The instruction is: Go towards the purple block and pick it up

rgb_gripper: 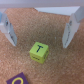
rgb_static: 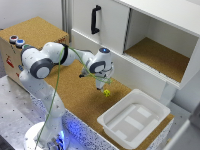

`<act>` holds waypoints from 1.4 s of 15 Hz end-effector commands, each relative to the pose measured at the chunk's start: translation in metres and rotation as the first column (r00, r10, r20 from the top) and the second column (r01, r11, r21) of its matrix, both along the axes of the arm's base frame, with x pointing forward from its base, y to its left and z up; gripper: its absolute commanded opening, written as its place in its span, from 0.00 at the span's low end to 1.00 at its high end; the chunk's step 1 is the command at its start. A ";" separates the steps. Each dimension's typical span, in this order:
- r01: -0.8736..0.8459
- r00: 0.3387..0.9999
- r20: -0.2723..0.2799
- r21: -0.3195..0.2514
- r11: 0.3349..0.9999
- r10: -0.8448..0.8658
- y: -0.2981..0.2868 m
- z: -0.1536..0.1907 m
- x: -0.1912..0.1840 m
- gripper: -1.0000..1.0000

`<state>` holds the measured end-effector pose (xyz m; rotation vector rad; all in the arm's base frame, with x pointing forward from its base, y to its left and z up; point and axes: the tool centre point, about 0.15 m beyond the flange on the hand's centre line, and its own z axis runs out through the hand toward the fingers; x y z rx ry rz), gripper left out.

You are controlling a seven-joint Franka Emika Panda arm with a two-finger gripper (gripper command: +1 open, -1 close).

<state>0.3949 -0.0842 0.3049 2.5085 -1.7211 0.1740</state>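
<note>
Purple block [rgb_gripper: 18, 80] pokes in at the edge of the wrist view, bearing a yellow letter, just beside a yellow block [rgb_gripper: 39, 52] marked T on the cork table [rgb_gripper: 42, 25]. Pincer [rgb_gripper: 37, 29] hangs above with fingers [rgb_gripper: 6, 29] spread wide, holding nothing. Over in the exterior view, a white bin [rgb_static: 134, 119] sits nearby.

The white arm [rgb_static: 47, 60] bends at the elbow and reaches toward the exterior view's right, wrist pointing down. Its gripper [rgb_gripper: 37, 31] hangs with jaws spread wide, holding nothing.
</note>
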 end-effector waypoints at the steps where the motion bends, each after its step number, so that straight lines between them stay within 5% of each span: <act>1: -0.205 0.976 -0.094 -0.094 0.974 0.196 0.026 0.021 0.002 1.00; 4: -0.277 0.959 -0.088 -0.067 0.959 0.270 0.013 -0.011 0.001 1.00; 10: -0.277 0.959 -0.088 -0.067 0.959 0.270 0.013 -0.011 0.001 1.00; 12: -0.329 0.941 -0.072 0.017 0.944 0.329 0.017 -0.003 0.008 1.00; 15: -0.565 0.811 -0.125 0.079 0.821 0.571 0.029 -0.010 0.021 1.00; 21: -0.555 0.813 -0.101 0.164 0.815 0.574 0.054 -0.036 0.032 1.00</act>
